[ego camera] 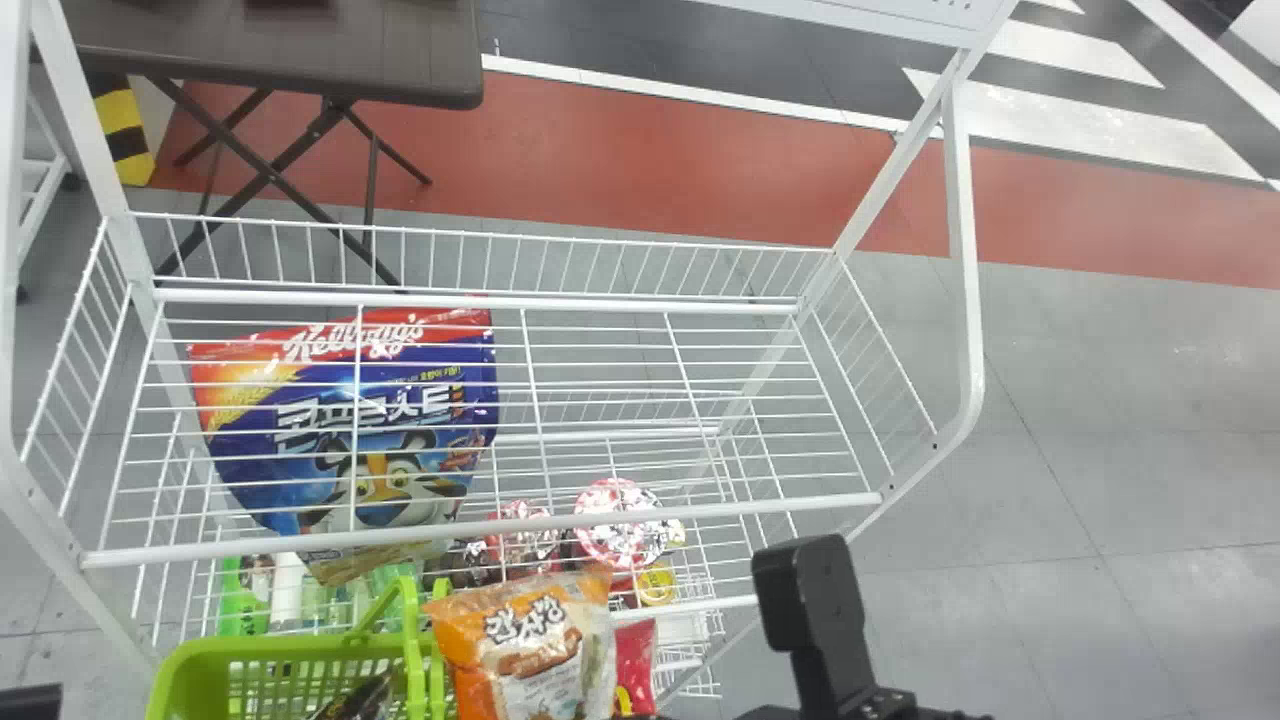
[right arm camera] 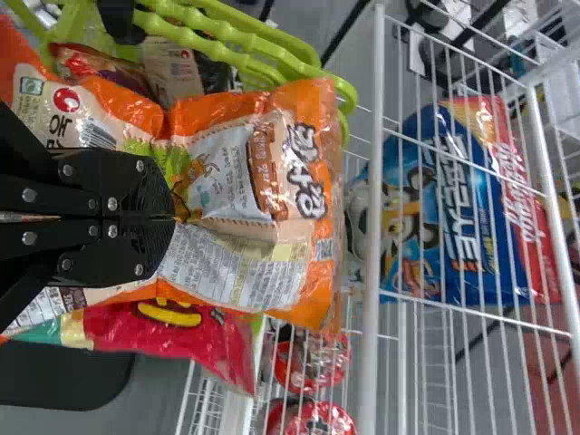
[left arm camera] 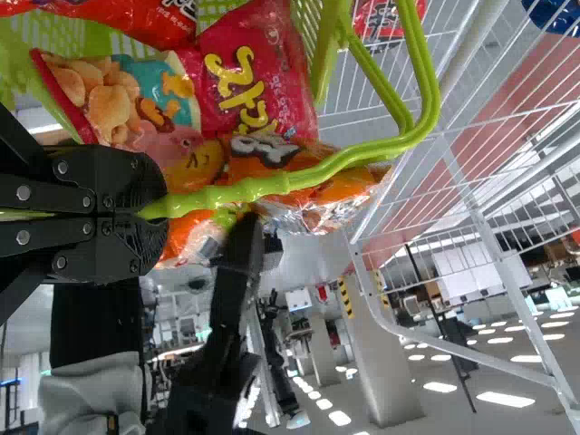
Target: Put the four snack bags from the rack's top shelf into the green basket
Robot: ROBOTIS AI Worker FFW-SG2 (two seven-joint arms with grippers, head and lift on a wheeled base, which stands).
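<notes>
The green basket (ego camera: 290, 650) is at the bottom left in the head view, with a dark packet (ego camera: 360, 700) inside. A black part of my left gripper (ego camera: 30, 702) shows in the corner; in the left wrist view my left gripper (left arm camera: 159, 210) is shut on the basket's green handle (left arm camera: 272, 184). My right gripper (ego camera: 830, 640) is at the lower right; in the right wrist view, my right gripper (right arm camera: 168, 217) is shut on an orange snack bag (right arm camera: 245, 199), beside the basket. A pink-red bag (right arm camera: 199, 340) hangs close to it; its support cannot be told.
The white wire rack (ego camera: 480, 525) stands in front. Through its wires show a large blue cereal bag (ego camera: 350, 430), round red-lidded tubs (ego camera: 620, 520) and green bottles. A dark folding table (ego camera: 290, 50) stands behind, at the left.
</notes>
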